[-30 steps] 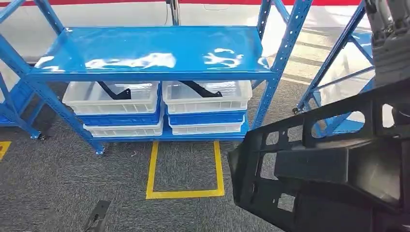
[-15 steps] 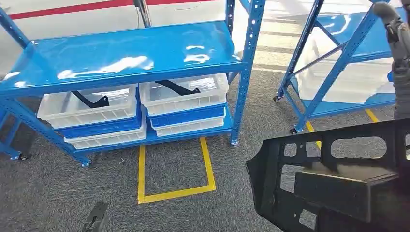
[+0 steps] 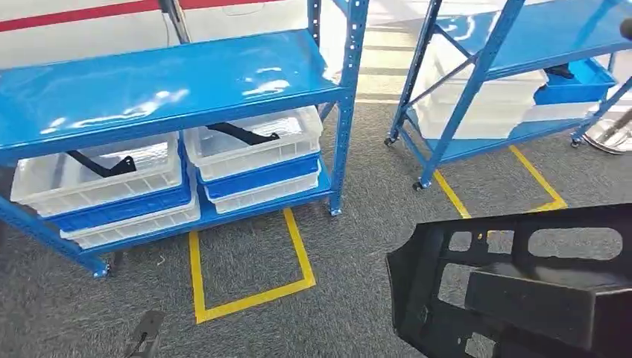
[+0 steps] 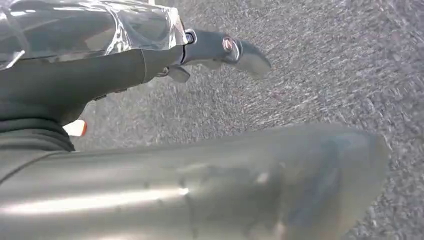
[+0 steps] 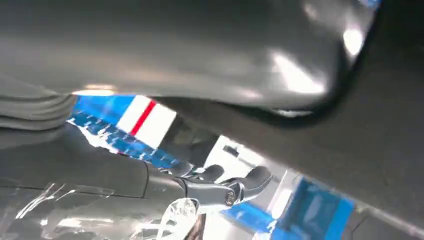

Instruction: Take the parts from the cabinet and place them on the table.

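Fingers (image 4: 235, 50) of the left hand (image 4: 150, 65) reach out straight over grey carpet (image 4: 325, 60) in the left wrist view, with nothing between them; the thick grey thumb lies blurred across the foreground, apart from them. Dark fingers (image 5: 250, 180) of the right hand (image 5: 200, 187) curl under a large black moulded plastic part (image 5: 350, 150) in the right wrist view, with the thumb lying across its other face, so the hand grips it.

From the head view, that large black plastic part with rectangular cut-outs (image 3: 522, 298) fills the lower right corner, held above the carpet (image 3: 358, 194), well apart from the shelving. A blue metal shelf rack (image 3: 164, 82) stands at upper left. Its top shelf is bare and glossy; the lower shelf carries two stacks of white and blue plastic crates (image 3: 253, 160). One slim black bent part (image 3: 242, 134) lies in the top right-hand crate, and another black bent part (image 3: 100, 165) lies in the top left-hand crate (image 3: 89, 179). A yellow tape rectangle (image 3: 250, 298) marks the floor in front of the rack. A second blue rack (image 3: 514, 60) stands to the right with white and blue crates on its lower shelf.
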Robot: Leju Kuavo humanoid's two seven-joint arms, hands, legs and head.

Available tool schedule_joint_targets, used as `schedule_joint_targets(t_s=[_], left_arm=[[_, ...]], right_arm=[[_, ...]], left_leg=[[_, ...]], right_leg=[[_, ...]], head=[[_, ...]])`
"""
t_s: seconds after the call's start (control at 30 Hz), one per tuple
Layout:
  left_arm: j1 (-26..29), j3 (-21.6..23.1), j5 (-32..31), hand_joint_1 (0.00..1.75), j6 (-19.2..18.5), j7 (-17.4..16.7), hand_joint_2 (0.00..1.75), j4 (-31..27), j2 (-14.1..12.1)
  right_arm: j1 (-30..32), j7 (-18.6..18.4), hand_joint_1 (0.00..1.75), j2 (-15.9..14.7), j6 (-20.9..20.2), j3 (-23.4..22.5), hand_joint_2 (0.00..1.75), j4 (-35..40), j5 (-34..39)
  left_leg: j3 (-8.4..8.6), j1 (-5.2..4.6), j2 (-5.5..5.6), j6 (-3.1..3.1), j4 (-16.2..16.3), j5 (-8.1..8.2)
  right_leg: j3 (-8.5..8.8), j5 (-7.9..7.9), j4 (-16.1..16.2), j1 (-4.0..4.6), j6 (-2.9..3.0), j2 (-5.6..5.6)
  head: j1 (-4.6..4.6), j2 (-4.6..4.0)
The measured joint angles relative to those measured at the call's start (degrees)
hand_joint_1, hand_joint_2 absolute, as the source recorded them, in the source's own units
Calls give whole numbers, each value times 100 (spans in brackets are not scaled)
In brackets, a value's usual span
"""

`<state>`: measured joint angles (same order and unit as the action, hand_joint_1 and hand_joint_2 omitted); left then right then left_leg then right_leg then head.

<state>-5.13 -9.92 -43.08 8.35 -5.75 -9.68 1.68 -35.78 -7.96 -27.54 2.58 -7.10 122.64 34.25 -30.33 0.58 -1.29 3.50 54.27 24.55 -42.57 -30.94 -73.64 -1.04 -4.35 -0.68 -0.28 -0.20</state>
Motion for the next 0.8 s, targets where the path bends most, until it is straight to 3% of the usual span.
schedule_joint_targets(t_s=[0.03,0.1,0.13,0.17,0.2,0.27,0.3,0.37,0.4,0.43,0.47,0.5,0.53,0.6,0.63,0.67,0.73,0.8], left_arm=[[0,0,7,0,-4,0,0,0,0],[-8,0,20,0,-9,0,0,0,0],[-11,0,24,0,-13,0,0,0,0],[-10,0,24,0,-11,0,0,0,0],[-12,0,26,0,-9,0,0,0,0],[-13,0,31,0,-2,0,0,0,0],[-18,0,31,0,2,0,0,0,0],[-15,4,33,0,4,2,0,0,0],[-9,-2,33,0,9,2,0,0,-2],[-2,-7,33,0,13,2,0,0,-9],[8,-7,35,0,15,2,0,0,-9],[15,-7,46,0,15,2,0,0,-9],[20,-4,57,0,15,2,0,0,-9],[15,-9,57,0,15,2,0,0,-20],[13,-11,57,0,15,2,0,0,-31],[17,-11,57,0,15,2,0,0,-33],[21,-22,57,0,13,-9,0,0,-35],[6,-50,57,0,13,-9,0,0,-35]], right_arm=[[14,-2,0,-18,0,-44,0,0,0],[19,-2,0,-74,-2,-112,0,4,2],[37,-2,0,-101,-2,-151,0,18,2],[48,0,0,-127,-4,-206,0,17,2],[76,0,0,-149,-5,-251,0,17,0],[178,0,0,-208,-20,-346,0,20,-15],[200,0,0,-236,-20,-389,0,24,-17],[208,2,0,-278,-22,-459,0,26,-26],[228,4,0,-280,-22,-481,0,26,-35],[281,9,0,-282,-22,-503,0,26,-57],[326,9,0,-293,-22,-527,0,28,-72],[362,13,0,-295,-20,-564,0,28,-96],[387,20,0,-295,-15,-604,0,31,-131],[416,20,0,-306,-2,-669,0,33,-203],[437,20,0,-310,0,-709,0,33,-256],[458,24,0,-313,7,-744,0,35,-313],[527,24,0,-326,35,-820,0,39,-455],[603,24,0,-382,66,-916,0,44,-605]], left_leg=[[-1,-9,-77,-2,0,-1],[20,-13,-206,-10,3,4],[32,-28,-258,-23,5,10],[19,-79,-305,-54,22,20],[4,-86,-341,-83,30,7],[6,-89,-460,-106,21,-2],[-2,-87,-492,-143,43,21],[-167,-41,-93,-204,442,322],[-361,-32,8,-215,899,590],[-603,-35,63,-221,1449,845],[-772,-34,73,-223,1842,970],[-842,-34,73,-222,2009,962],[-772,-32,74,-217,1874,834],[-319,-25,135,-186,959,347],[-52,-9,368,-161,381,85],[42,2,597,-134,162,101],[38,-4,510,-154,80,113],[37,-20,401,-109,67,84]], right_leg=[[147,98,179,0,-1,18],[784,514,1188,4,22,132],[1079,672,1687,18,47,374],[1149,598,1885,106,62,524],[1105,630,1878,90,134,436],[1051,645,1858,98,178,328],[1041,679,1886,83,234,271],[1009,715,1894,51,300,174],[987,735,1891,52,331,126],[962,750,1888,54,352,50],[943,762,1888,57,364,-16],[930,774,1885,58,367,-94],[927,785,1884,57,365,-169],[934,803,1882,54,349,-328],[929,811,1879,47,336,-400],[901,828,1865,77,302,-464],[817,882,1860,53,234,-596],[789,926,1881,38,161,-729]], head=[[2,0],[0,0],[2,0],[2,0],[-7,0],[-7,0],[-7,0],[-9,0],[-11,0],[-11,0],[-13,0],[-13,0],[-13,0],[-13,0],[-13,0],[-13,0],[-9,0],[-9,0]])
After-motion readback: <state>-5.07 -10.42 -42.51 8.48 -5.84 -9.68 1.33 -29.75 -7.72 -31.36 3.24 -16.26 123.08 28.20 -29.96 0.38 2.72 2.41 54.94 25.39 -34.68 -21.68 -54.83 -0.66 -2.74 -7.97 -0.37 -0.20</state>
